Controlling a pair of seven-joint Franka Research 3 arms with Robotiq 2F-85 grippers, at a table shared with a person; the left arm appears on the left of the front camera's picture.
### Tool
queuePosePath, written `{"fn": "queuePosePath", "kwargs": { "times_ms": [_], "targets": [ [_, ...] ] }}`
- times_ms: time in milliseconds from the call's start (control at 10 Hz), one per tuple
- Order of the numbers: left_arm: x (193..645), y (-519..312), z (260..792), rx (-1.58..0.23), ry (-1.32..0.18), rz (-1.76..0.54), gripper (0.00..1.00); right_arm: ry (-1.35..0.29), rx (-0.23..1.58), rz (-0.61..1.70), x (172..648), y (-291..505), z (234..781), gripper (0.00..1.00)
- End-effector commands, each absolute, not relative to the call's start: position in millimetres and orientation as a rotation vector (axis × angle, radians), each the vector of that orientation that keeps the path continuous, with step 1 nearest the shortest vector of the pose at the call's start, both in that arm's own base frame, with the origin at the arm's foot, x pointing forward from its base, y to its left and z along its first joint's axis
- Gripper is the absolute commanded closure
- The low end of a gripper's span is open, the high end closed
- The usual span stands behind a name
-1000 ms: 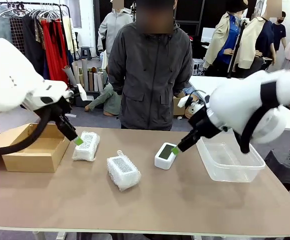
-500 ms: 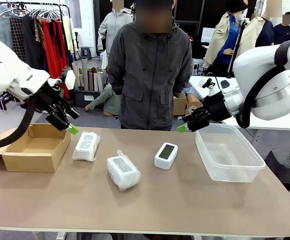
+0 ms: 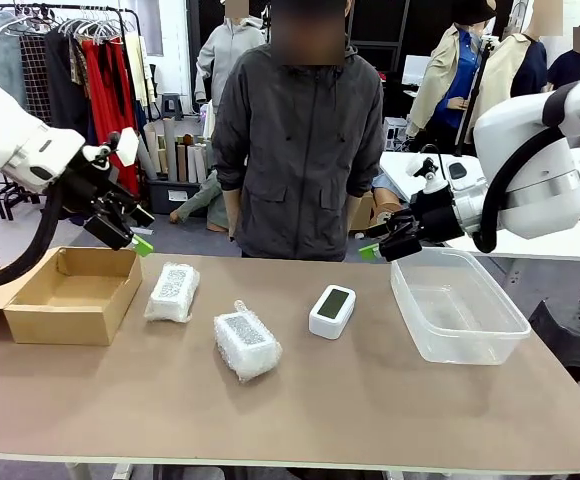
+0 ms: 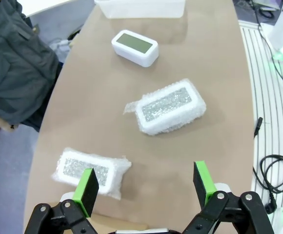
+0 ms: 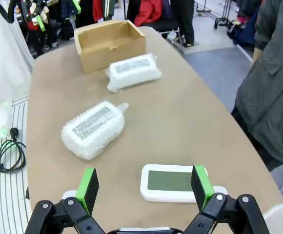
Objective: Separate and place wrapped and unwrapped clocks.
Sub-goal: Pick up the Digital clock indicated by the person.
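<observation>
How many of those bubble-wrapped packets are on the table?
2. One packet lies beside the cardboard box; the other packet lies nearer the middle, left of the bare clock. None looks hidden.

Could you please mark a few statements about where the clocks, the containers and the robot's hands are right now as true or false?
1. Two bubble-wrapped clocks lie on the table. True.
2. The bare white clock sits inside the clear tub. False: it lies on the table, to the left of the tub in the front view.
3. The robot's left hand and right hand are both open, holding nothing. True.
4. One wrapped clock is inside the cardboard box. False: both lie on the table outside the box.
</observation>
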State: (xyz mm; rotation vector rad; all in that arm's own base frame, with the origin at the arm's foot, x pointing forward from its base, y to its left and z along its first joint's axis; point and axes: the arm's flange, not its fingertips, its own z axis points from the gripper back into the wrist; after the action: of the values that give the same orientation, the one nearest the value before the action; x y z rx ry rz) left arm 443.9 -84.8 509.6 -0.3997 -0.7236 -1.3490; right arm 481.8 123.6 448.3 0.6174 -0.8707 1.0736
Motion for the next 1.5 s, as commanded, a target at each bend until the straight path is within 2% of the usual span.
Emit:
{"fn": "queuePosePath", "kwargs": {
  "times_ms": [0,400,700,1000,1400],
  "targets": [
    [441,-84,508,-0.400,-0.727,-1.362,0.00,-0.861,0.635,1.065,478,123,453,0.00],
    [459,-67,528,-0.531,-0.603,-1.329,0.00,-0.816,0.664,1.271,515,120,452,0.00],
    [472,-48,521,-0.573,-0.564,-1.319,0.00,-0.832,0.649,1.424,517,113,477,0.00],
    [487,-30,519,-0.575,-0.594,-1.309,0.00,-0.829,0.577,1.494,520,107,503,0.00],
    [492,-9,521,-0.582,-0.684,-1.398,0.00,-0.768,0.563,1.437,535,81,505,0.00]
  ]
}}
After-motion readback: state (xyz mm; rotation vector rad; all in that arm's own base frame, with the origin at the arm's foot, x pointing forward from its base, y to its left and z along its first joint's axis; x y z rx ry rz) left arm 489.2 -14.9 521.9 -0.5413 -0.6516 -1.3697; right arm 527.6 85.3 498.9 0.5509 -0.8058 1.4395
